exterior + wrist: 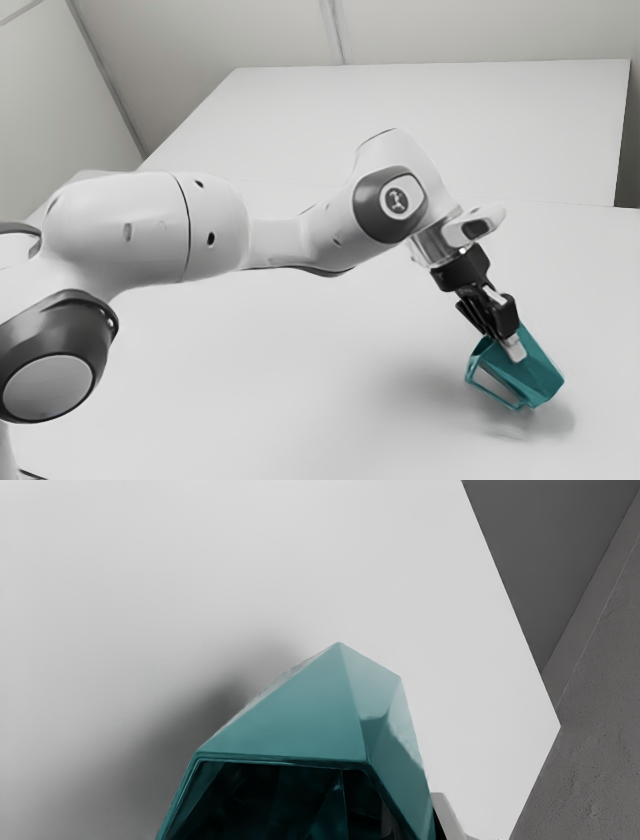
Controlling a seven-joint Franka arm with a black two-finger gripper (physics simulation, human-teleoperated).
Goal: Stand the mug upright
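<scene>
Mug: a teal, angular, faceted mug (535, 372), toward the exterior view's right, at the far end of the arm and over the counter.
Mug's tilt: leaning well over rather than upright, its base slanting down toward the exterior view's right.
Mug's mouth: turned up toward the arm; the wrist view looks partly into its dark interior, past a many-sided rim (282, 758).
Mug's handle: an angular teal loop (492, 391) on the underside of the tilted body, toward the exterior view's left.
End effector: the black two-finger end effector (513, 347) is closed on the mug's wall near the rim, holding the mug at a slant.
Fingers: one pale-tipped finger lies against the outside of the wall; the other reaches inside the mouth, dimly visible in the wrist view.
Arm: a white and grey robot arm (150, 225), stretching from the exterior view's left and bending down to the mug.
Counter: a smooth white counter (300, 400) below the arm and mug; one corner of it appears in the wrist view.
Shadow: soft and grey (560, 418), on the counter below and beside the mug; whether the base touches the surface is hard to tell.
Room: pale, plain walls (200, 30) behind the counter.
</scene>
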